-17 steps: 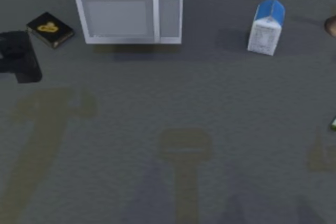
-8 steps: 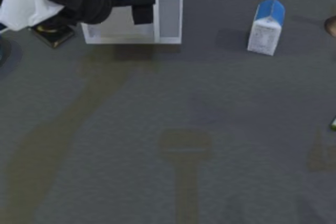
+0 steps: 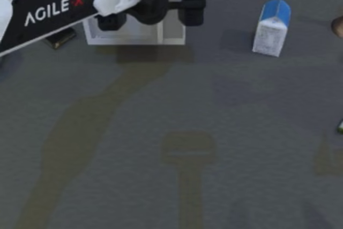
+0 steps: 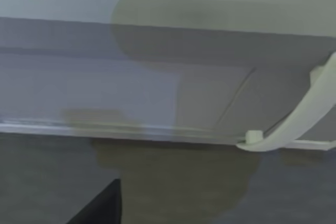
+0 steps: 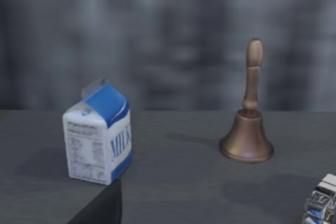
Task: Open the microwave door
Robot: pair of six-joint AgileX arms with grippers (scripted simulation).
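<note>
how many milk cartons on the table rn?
1. The milk carton stands upright at the table's far right, apart from the microwave, with the bell beside it. The left arm hides the far-left corner, so something there could go unseen.

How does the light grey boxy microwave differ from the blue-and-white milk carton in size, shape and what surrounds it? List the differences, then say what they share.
1. Size: the light grey boxy microwave is far larger than the blue-and-white milk carton.
2. Shape: the microwave is flat-topped and boxy; the carton has a peaked blue top.
3. Surroundings: the left arm and left gripper overhang the microwave in the top view; the carton stands uncovered toward the table's right.

Shared: both stand upright near the far edge of the dark grey table.
</note>
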